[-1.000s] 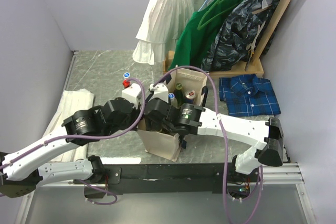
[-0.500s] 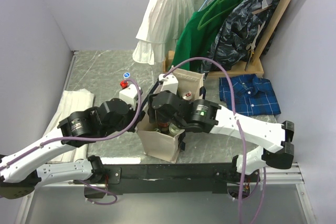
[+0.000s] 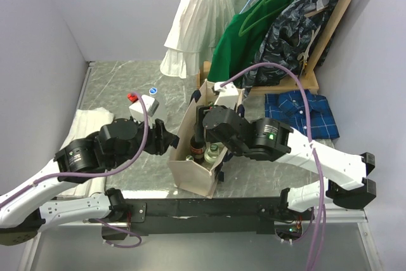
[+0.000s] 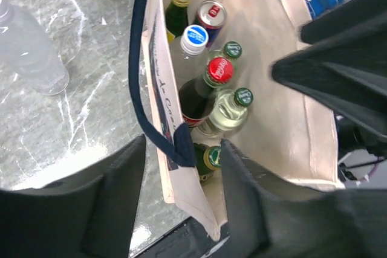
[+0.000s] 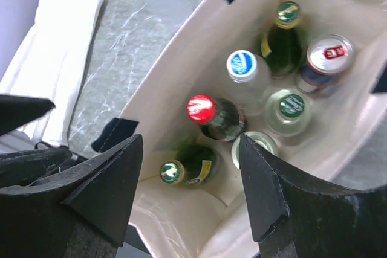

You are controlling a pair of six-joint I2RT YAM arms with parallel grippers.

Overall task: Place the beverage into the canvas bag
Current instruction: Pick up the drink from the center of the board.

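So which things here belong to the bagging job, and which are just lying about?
Job: canvas bag; bottles and can inside it; water bottle standing on the table.
Lying about: folded white cloth; plaid shirt; hanging clothes; wooden rack.

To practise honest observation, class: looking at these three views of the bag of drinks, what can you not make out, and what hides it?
- Top view: most drinks inside the bag are hidden by the right arm.
- Left wrist view: the clear plastic bottle outside the bag is cut off by the left edge.
- Right wrist view: any print on the red cap is too blurred to read.
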